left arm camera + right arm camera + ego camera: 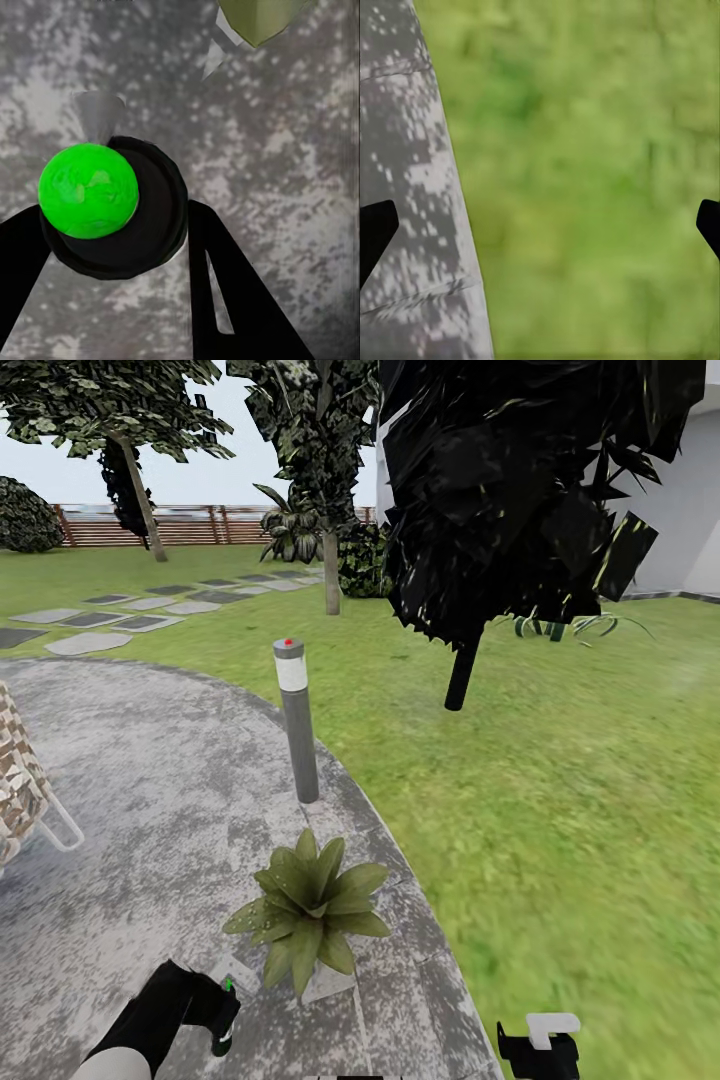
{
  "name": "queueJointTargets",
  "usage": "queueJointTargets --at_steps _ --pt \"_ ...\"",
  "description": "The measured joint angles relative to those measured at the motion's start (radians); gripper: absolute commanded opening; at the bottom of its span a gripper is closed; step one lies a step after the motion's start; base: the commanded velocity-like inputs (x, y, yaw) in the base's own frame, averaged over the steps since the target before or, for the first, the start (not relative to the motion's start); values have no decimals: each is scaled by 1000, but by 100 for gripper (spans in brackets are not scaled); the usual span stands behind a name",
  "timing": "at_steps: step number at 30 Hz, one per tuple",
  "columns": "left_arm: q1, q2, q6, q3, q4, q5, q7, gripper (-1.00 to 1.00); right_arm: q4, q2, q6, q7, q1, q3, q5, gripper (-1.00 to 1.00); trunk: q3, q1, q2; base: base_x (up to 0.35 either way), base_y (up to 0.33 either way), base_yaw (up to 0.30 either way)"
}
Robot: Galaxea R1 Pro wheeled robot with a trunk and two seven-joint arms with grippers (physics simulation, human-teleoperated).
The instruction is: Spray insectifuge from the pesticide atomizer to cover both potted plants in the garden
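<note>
Grey mottled stone patio point(130, 780) underfoot, lawn point(560, 790) to the right. One potted plant point(308, 908) sits on the patio near its edge, just ahead of the robot, below a grey bollard light point(297, 720). No second speckled rosette identified from here.

Progress: the pickup looks done. The left gripper point(222, 1012) holds the pesticide atomizer point(112, 206), and in the left wrist view its dark round body with the bright green spot point(88, 191) sits squarely between the two black fingers point(232, 300), jaws closed against it on both sides. The atomizer is beside the plant, low and to its left, a pale nozzle cone pointing away over stone (not clearly at the leaves).

Left to do, by my judgement: aim, spray this plant fully, then find and cover the other.

Right gripper point(540, 1048) hangs over the patio-lawn border, jaws spread wide, nothing between them.
</note>
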Motion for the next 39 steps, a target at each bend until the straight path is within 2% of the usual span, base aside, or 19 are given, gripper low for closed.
queueJointTargets --at_steps 4,10,15,25,39 --pt "2 -9 3 -1 -3 -2 1 -100 0 1 0 0 0 0 0 100 0 0 0 -2 -2 91" --pt "2 -9 0 2 -3 3 7 -100 0 2 0 0 0 0 0 100 0 0 0 -200 -162 262" --pt "2 -9 0 4 -4 6 8 -100 0 0 0 0 0 0 0 100 0 0 0 -178 -208 67" --pt "2 -8 1 14 -53 8 8 -100 0 0 -1 -1 0 0 0 100 0 0 0 152 -155 10" --pt "2 -12 1 8 -51 11 7 -100 0 2 0 -1 0 0 1 100 0 0 0 3 -2 249"
